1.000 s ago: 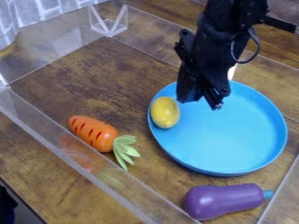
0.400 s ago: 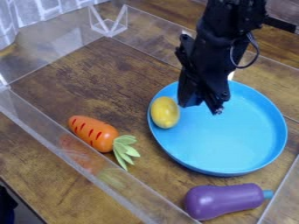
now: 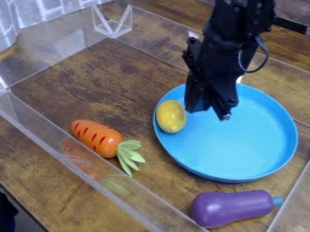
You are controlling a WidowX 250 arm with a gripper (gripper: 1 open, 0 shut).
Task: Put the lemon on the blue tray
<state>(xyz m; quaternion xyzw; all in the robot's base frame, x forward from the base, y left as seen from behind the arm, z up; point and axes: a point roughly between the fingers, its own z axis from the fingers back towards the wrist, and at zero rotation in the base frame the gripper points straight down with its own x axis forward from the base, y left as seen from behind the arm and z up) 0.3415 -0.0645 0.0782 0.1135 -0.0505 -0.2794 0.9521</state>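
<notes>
The lemon [image 3: 171, 116], a small yellow oval, rests against the left rim of the blue tray [image 3: 255, 136], partly on it. My black gripper [image 3: 208, 102] hangs pointing down over the tray's upper left part, just right of and above the lemon. Its jaws look apart and hold nothing. A small gap separates the fingertips from the lemon.
An orange carrot with green leaves [image 3: 101, 140] lies left of the tray. A purple eggplant [image 3: 233, 207] lies below the tray near the front. A clear plastic wall [image 3: 72, 154] runs along the front left, and a clear container [image 3: 111, 20] stands at the back.
</notes>
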